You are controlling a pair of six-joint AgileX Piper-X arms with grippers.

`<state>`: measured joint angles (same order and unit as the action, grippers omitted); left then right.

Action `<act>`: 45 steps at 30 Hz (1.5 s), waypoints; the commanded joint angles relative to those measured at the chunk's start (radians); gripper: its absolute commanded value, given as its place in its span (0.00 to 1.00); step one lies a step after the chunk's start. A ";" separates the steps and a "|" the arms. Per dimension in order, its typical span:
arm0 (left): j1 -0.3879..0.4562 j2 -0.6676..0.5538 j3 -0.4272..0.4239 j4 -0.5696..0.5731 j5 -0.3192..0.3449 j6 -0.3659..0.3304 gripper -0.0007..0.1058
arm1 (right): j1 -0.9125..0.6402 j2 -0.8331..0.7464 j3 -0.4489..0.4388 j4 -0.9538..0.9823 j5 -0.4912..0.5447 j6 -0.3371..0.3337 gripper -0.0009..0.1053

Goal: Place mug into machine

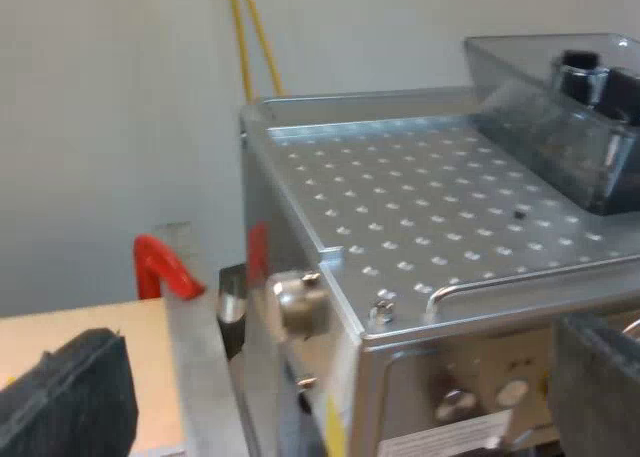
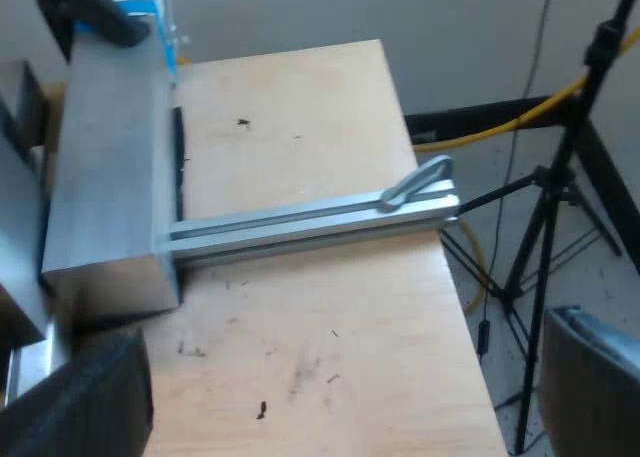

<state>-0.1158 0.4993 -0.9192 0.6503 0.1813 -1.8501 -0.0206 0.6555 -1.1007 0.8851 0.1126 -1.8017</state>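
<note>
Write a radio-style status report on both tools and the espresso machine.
Left tool open, empty, near top of espresso machine. Right tool open, empty, over wooden table near metal rail. Bean hopper on machine.

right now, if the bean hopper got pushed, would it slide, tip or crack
The bean hopper looks like clear plastic, so probably light and crackable under a knock. It looks low and wide, so tipping seems unlikely. It sits on the smooth metal top of the espresso machine and might slide, unless it locks in, which I cannot tell.
</note>
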 commanded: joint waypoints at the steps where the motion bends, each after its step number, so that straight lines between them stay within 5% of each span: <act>1: 0.072 -0.032 -0.018 0.048 0.022 0.025 0.80 | -0.014 -0.039 -0.008 0.013 -0.022 -0.014 0.76; 15: 0.088 -0.361 -0.021 0.229 -0.056 0.091 0.80 | 0.079 -0.304 0.001 0.127 -0.022 -0.020 0.76; 21: 0.088 -0.512 -0.021 0.327 -0.106 0.105 0.80 | 0.079 -0.450 0.088 0.129 -0.020 -0.020 0.76; 30: 0.091 -0.653 -0.037 0.620 -0.157 0.105 0.80 | 0.079 -0.684 0.229 0.134 -0.020 -0.020 0.76; 38: 0.091 -0.655 -0.004 0.616 -0.173 0.105 0.80 | 0.083 -0.710 0.281 0.123 -0.050 -0.036 0.76; 45: 0.091 -0.653 0.133 0.461 -0.181 0.105 0.80 | 0.083 -0.708 0.371 0.036 -0.051 -0.036 0.76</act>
<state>-0.0242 -0.0157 -0.7866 1.1455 0.0192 -1.7439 0.0616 -0.0072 -0.7415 0.9556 0.0715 -1.8242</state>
